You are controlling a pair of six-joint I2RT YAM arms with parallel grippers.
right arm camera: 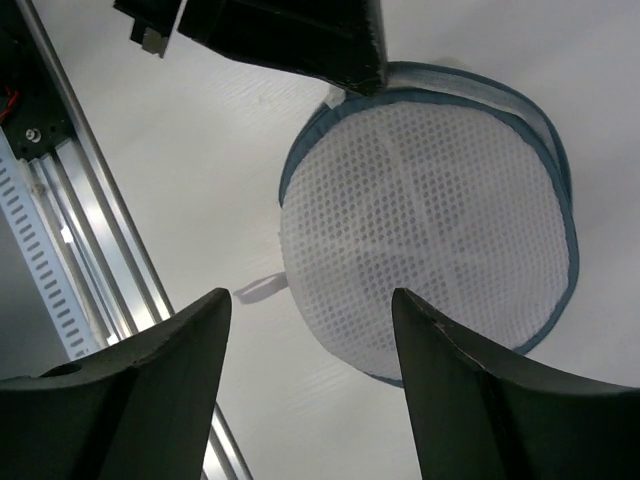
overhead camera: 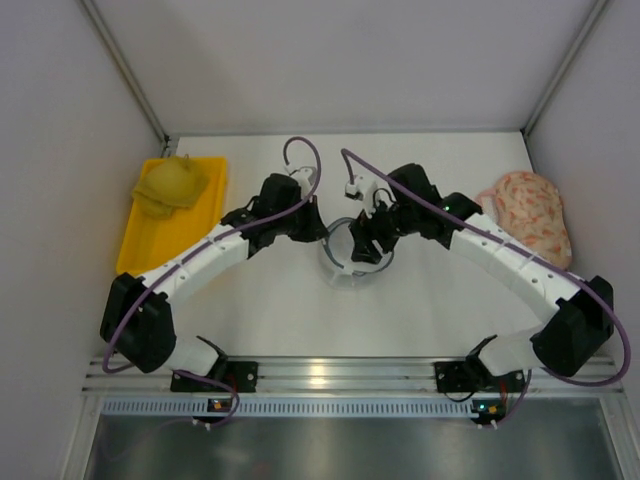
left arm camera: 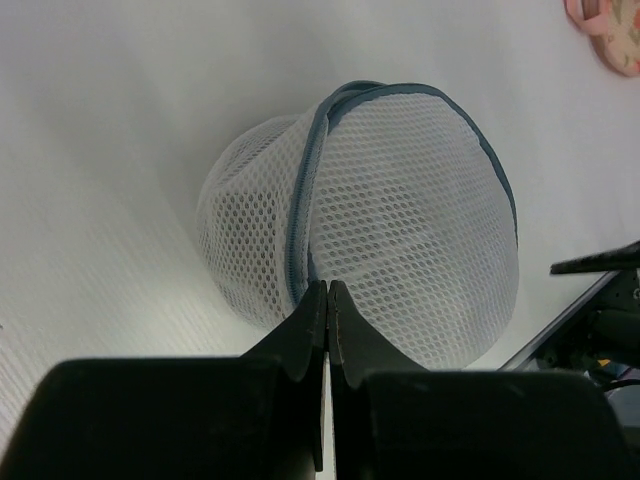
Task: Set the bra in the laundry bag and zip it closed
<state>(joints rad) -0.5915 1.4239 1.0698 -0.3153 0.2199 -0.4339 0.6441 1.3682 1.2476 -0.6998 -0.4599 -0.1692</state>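
Note:
The laundry bag (overhead camera: 345,272) lies at the table's middle, its two white mesh domes together with the dark zipper rim (left arm camera: 300,200) running round the seam. It fills the left wrist view (left arm camera: 410,210) and the right wrist view (right arm camera: 430,220). The black bra does not show in any view; I see no dark fabric through the mesh. My left gripper (overhead camera: 325,232) is shut, its tips (left arm camera: 327,287) pinched at the zipper rim on the bag's left side. My right gripper (overhead camera: 366,250) hangs open and empty over the bag (right arm camera: 310,300), not touching it.
A yellow tray (overhead camera: 140,250) at the far left holds a mustard-yellow bra (overhead camera: 172,183). A pink floral bra (overhead camera: 530,215) lies at the far right. The metal rail (overhead camera: 320,375) runs along the near edge. A small white loop tab (right arm camera: 260,288) sticks out of the bag.

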